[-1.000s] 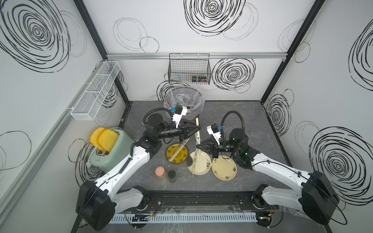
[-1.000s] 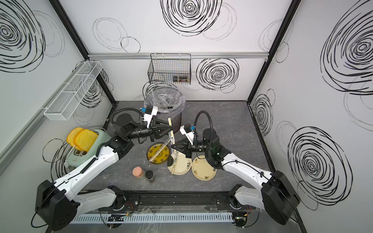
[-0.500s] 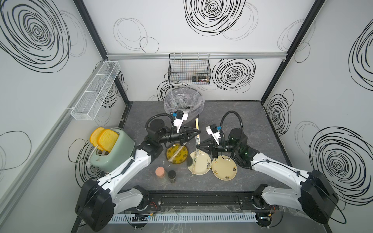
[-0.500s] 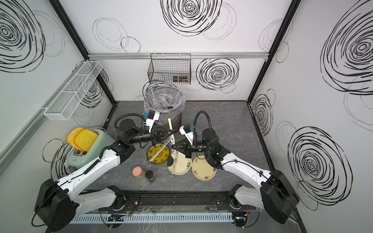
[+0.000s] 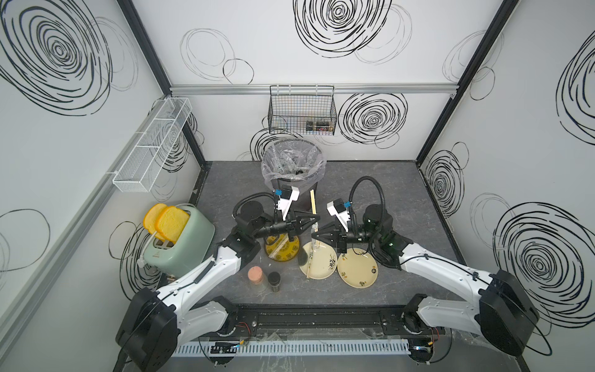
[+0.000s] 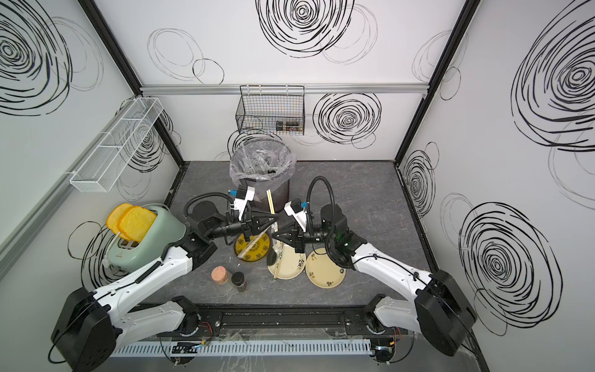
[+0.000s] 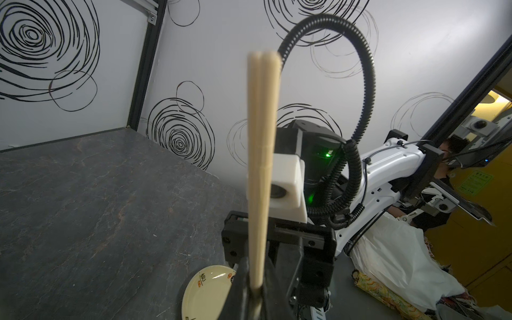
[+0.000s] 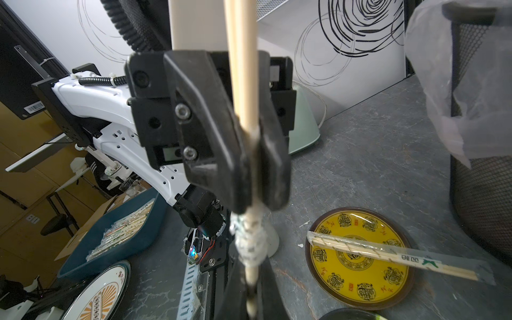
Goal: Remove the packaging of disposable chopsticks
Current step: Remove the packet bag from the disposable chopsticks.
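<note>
My arms: glossy white shells (image 5: 444,273), black round joint housings (image 5: 502,309), black ribbed cable hose (image 7: 327,19) looping off wrist, white camera block (image 7: 288,182) with blue plug (image 5: 277,192), left gripper (image 8: 252,199) black wedge fingers (image 8: 205,122), silver screws (image 8: 182,111), right arm green light (image 7: 328,154)

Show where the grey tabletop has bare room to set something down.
Free: back right grey tabletop between the lined black mesh bin and right wall; a narrower strip between bin and green toaster. Crowded: centre front, yellow plate, two cream plates, two jars, both hands.

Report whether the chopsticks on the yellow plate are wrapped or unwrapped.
Wrapped: the chopsticks lie across the yellow plate inside a clear sleeve with green print.
</note>
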Robot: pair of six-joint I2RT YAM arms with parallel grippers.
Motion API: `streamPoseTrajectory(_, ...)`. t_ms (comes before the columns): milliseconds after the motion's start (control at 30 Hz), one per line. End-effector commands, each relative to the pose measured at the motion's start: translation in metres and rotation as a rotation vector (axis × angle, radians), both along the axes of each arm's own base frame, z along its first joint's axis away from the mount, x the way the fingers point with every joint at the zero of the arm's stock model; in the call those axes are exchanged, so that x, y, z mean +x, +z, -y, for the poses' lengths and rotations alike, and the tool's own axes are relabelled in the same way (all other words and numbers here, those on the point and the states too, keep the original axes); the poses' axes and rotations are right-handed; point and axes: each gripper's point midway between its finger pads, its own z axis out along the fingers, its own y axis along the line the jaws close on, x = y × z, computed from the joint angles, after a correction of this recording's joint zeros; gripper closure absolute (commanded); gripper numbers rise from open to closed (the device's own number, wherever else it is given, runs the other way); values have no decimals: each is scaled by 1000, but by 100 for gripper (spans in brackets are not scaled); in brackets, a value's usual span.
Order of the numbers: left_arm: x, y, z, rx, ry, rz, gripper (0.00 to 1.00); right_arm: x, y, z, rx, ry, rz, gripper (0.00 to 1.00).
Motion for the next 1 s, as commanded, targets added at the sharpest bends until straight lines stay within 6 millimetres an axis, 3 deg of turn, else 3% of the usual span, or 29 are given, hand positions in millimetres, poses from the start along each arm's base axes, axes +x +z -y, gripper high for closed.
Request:
streamPoseTrajectory(0, -19, -20, 7, 28, -69, -58, 87, 6, 47, -3, 105, -17, 114, 100)
streamPoseTrajectory(333, -30, -28, 14, 30, -93, -80, 83, 8, 48, -4, 106, -22, 113, 100)
streamPoseTrajectory(533, -28, -2, 12, -7, -78, -1, 77, 6, 40, -4, 90, -18, 97, 100)
streamPoseTrajectory(667, -19, 14, 8, 6, -58, 22, 57, 3, 32, -5, 73, -8, 87, 100)
streamPoseTrajectory(800, -7, 36, 2, 17, -32, 67, 44, 1, 24, -5, 61, -7, 75, 100)
streamPoseTrajectory(967, 8, 58, -11, 17, 11, 119, 41, 0, 19, -4, 53, -9, 66, 100)
